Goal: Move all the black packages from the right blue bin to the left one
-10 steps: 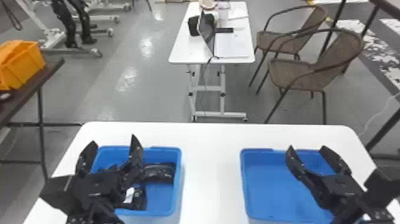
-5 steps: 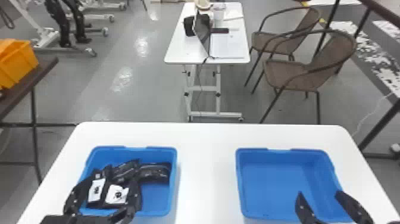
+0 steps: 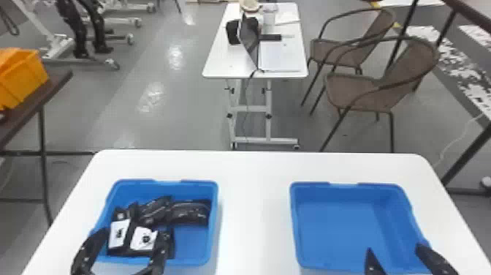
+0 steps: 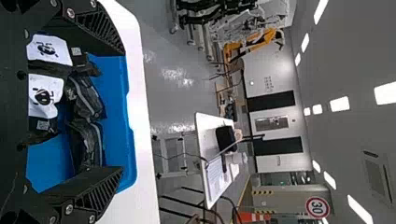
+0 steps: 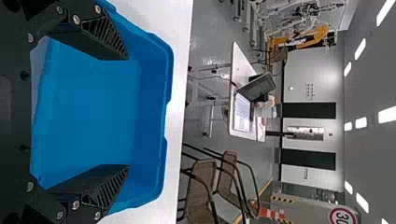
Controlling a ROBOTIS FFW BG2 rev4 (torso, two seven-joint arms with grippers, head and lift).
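My left gripper (image 3: 126,252) stands open at the near edge of the left blue bin (image 3: 193,243), and my right gripper (image 3: 398,257) is open over the near right part of the right blue bin (image 3: 339,226). Several black packages (image 3: 190,212) lie in the left bin, two with white labels (image 3: 144,238). The right bin's visible floor is bare. In the left wrist view, the left gripper (image 4: 122,112) has its fingers wide apart with black packages (image 4: 86,100) beyond them. The right wrist view has the right gripper (image 5: 127,112) spread over bare blue floor.
Both bins stand on a white table (image 3: 255,204) with a gap between them. Behind it are a smaller white table (image 3: 219,66) with a laptop, and brown chairs (image 3: 365,91). An orange crate (image 3: 22,78) sits on a dark table at the left.
Both grippers have drawn back toward the near side, away from over the bins, and stayed open. The packages in the left bin are less covered by the left gripper.
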